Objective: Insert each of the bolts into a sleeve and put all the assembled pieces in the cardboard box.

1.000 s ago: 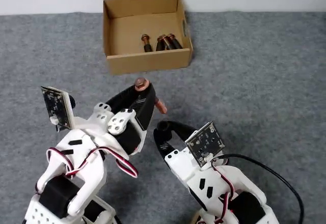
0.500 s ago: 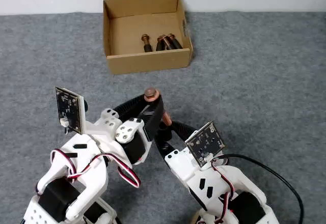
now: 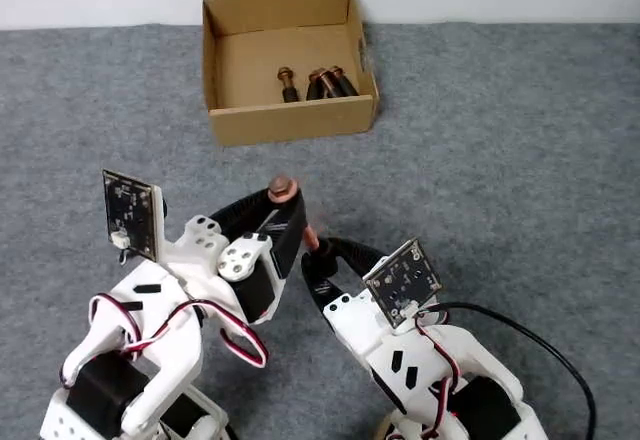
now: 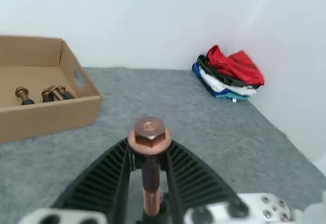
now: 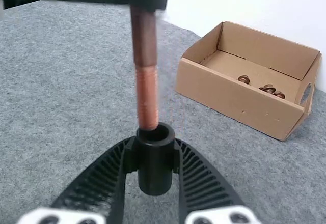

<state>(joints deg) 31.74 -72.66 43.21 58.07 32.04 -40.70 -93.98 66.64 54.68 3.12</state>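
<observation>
The left hand (image 4: 148,155) was closed on a bolt (image 4: 148,132), gripping the shank just under the hex head. The right hand (image 5: 153,158) was closed round a black sleeve (image 5: 154,165), whose open mouth faced the bolt. In the right wrist view the bolt's threaded end met that mouth, seemingly just inside the rim; how deep it sat could not be told. The bolt's long axis ran nearly in line with the bore. The coming move therefore looked like a straight push along that axis, the hands drawing together, and any tilt could jam the threads on the rim. The pair hung above the worktop (image 3: 500,160) between the arms. The box (image 3: 290,122) lay well apart beyond them, with finished pieces (image 3: 318,82) inside. The left hand was the nearer to it.
</observation>
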